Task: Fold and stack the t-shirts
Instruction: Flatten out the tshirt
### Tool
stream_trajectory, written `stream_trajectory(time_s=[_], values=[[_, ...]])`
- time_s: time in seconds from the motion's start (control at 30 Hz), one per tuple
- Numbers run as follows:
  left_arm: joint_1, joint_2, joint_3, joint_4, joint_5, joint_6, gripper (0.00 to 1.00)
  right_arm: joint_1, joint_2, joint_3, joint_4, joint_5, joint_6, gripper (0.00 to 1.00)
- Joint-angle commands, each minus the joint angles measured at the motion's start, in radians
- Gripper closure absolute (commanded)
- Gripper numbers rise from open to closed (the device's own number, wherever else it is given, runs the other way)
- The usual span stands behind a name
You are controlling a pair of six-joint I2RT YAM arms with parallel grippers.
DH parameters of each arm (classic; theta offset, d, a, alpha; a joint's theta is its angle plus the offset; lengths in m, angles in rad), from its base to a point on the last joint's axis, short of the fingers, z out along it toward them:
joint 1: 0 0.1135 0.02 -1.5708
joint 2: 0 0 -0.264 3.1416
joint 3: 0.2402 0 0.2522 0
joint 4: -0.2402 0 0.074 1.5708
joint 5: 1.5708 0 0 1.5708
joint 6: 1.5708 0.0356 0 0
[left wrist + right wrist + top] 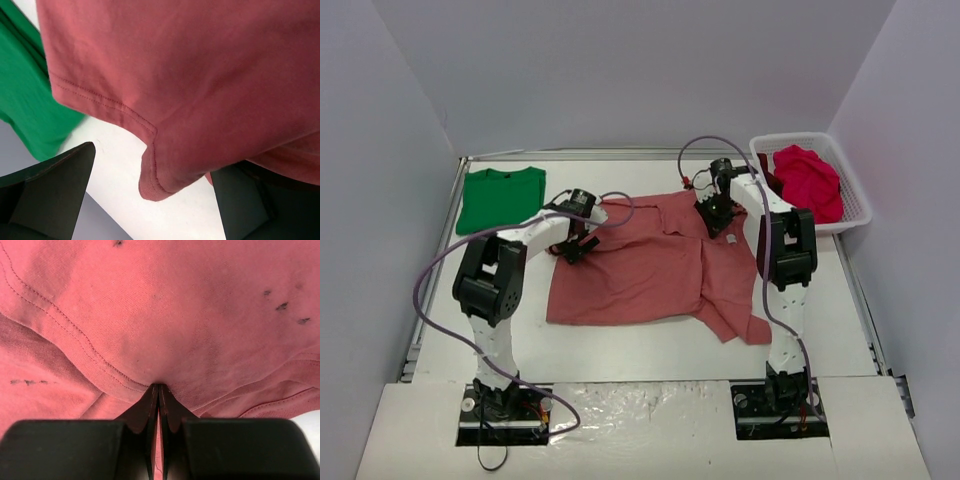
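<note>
Pink shirt (640, 265) spread mid-table (620, 345), near-right corner rumpled; soft, light, limp, will sag, so I take it at stitched hems. My right gripper (717, 215) pinched tight on its far edge; my left gripper (575, 245) fingers wide at sleeve, holding nothing. Smooth white top, walls (620, 80) close; green shirt (500, 198) far left, red shirts (810, 180) in basket (855, 190)

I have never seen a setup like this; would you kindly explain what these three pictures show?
Two robot arms are bolted to a table. The wide picture looks down from above and behind them; the other two come from a camera on each wrist. A salmon-pink t-shirt lies spread mid-table, a green t-shirt lies folded at the far left, and crimson t-shirts sit in a white basket at the far right. The right hand pinches the pink shirt's fabric; the left hand is open, a hemmed edge between its fingers.
</note>
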Motion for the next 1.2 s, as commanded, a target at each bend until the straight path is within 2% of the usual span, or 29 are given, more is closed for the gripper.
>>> stream_trajectory(time_s=[0.0,0.13,0.23,0.4,0.47,0.53,0.6,0.7,0.8,0.83,0.97,1.17], values=[[0.018,0.059,0.125,-0.015,-0.020,0.019,0.06,-0.025,0.095,0.062,0.027,0.082,-0.002,1.00],[0.026,0.134,0.238,-0.015,-0.060,0.036,0.06,-0.030,0.147,0.168,-0.010,0.079,-0.002,1.00],[0.028,0.150,0.286,-0.035,-0.067,0.029,0.06,-0.028,0.121,0.194,-0.025,0.051,-0.005,1.00],[0.023,-0.004,0.208,-0.015,-0.070,0.044,0.06,-0.025,-0.006,0.143,-0.031,0.007,-0.002,1.00],[0.023,-0.106,0.166,-0.030,-0.080,0.062,0.06,-0.025,-0.082,0.131,-0.043,-0.011,0.002,0.89],[0.022,-0.183,0.121,-0.042,-0.100,0.081,0.06,-0.025,-0.153,0.120,-0.054,-0.019,0.008,0.74],[0.022,-0.306,0.088,-0.067,-0.091,0.122,0.06,-0.027,-0.206,0.105,-0.065,-0.033,0.013,0.67],[0.022,-0.461,-0.020,-0.142,-0.031,0.205,0.06,-0.027,-0.339,0.012,-0.074,-0.058,0.018,0.62],[0.014,-0.615,-0.209,-0.172,0.102,0.294,0.06,-0.027,-0.436,-0.089,-0.074,-0.071,0.013,0.58],[0.008,-0.687,-0.313,-0.170,0.134,0.321,0.06,-0.028,-0.457,-0.114,-0.074,-0.073,0.012,0.58],[-0.017,-0.821,-0.523,-0.108,0.232,0.332,0.06,-0.034,-0.557,-0.245,-0.073,-0.102,-0.019,0.53],[-0.070,-0.943,-0.712,-0.006,0.277,0.331,0.06,-0.068,-0.663,-0.391,-0.067,-0.133,-0.042,0.53]])
